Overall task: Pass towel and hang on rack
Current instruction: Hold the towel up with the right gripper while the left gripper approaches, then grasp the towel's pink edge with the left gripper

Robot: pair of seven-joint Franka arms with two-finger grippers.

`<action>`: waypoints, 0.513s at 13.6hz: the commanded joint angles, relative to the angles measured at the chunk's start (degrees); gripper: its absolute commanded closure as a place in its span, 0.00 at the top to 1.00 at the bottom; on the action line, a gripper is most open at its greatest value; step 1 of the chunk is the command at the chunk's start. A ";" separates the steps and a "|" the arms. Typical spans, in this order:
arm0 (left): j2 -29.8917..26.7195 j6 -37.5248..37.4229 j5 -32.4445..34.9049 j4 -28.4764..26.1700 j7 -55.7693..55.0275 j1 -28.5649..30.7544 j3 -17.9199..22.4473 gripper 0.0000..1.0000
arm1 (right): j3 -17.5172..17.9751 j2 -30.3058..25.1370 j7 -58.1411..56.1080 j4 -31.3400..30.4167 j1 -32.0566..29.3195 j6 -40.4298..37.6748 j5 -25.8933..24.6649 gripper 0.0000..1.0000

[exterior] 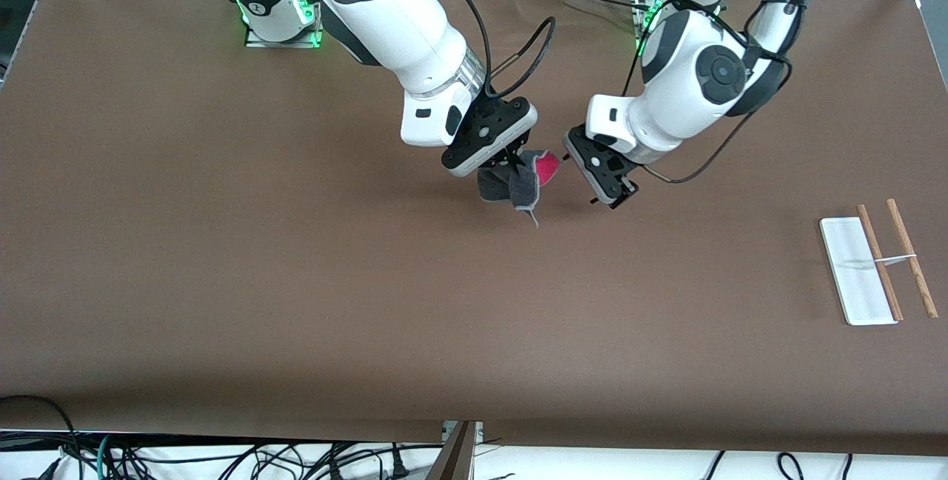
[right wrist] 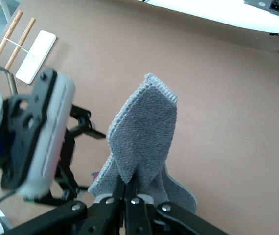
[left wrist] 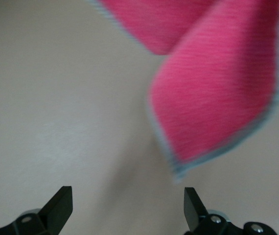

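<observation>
My right gripper (exterior: 512, 161) is shut on the towel (exterior: 518, 182), a dark grey cloth with a pink-red underside, and holds it up over the middle of the table. In the right wrist view the towel (right wrist: 142, 132) rises from the closed fingertips (right wrist: 128, 188). My left gripper (exterior: 615, 202) is open and empty, close beside the towel toward the left arm's end. In the left wrist view the pink underside (left wrist: 218, 88) hangs just ahead of the open fingers (left wrist: 61, 205). The rack (exterior: 878, 267), a white base with two wooden rods, lies at the left arm's end of the table.
The brown table (exterior: 296, 280) is bare apart from the rack. Cables lie off the table's edge nearest the front camera (exterior: 222, 461). The rack also shows in the right wrist view (right wrist: 24, 49).
</observation>
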 commanded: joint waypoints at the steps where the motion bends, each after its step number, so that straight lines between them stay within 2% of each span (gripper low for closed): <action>1: -2.42 3.16 -0.18 -1.92 1.34 -1.35 -0.28 1.00 | 0.21 0.44 0.35 1.23 0.20 -0.12 0.60 0.00; 7: -2.78 6.06 -0.18 -1.13 0.81 -1.35 -0.37 1.00 | 0.12 1.15 0.09 1.15 0.20 1.72 0.60 0.00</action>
